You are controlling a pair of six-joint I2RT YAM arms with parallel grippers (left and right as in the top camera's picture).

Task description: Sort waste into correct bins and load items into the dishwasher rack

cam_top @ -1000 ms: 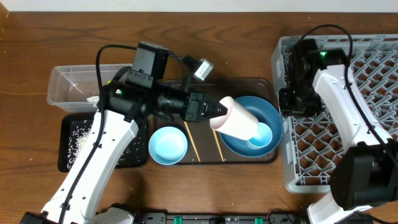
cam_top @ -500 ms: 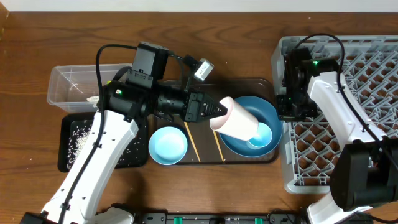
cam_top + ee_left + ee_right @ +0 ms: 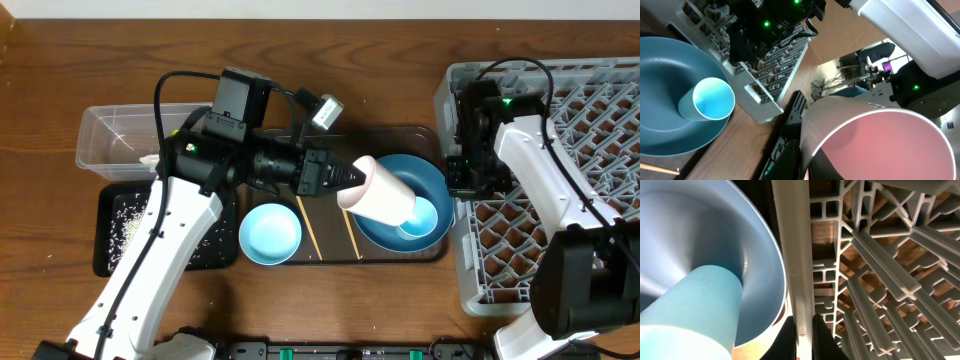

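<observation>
Dark wood-grain table (image 3: 380, 60) with a glossy brown tray (image 3: 390, 135) on it. The left end effector (image 3: 345, 180) is grasping the smooth pink cup (image 3: 385, 195), tipped sideways above the tray and the rim of the round blue bowl (image 3: 428, 178), where the little light blue cup (image 3: 420, 217) lies. Meanwhile the right end effector (image 3: 802, 337) is clenched on the pale left wall of the grey lattice rack (image 3: 465, 265), one finger each side.

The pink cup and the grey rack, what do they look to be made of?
The pink cup is probably smooth plastic, matte with a soft sheen along its thin rim. The grey rack looks like hard moulded plastic, matte: its open lattice has ribbed, cast-looking bars.
</observation>
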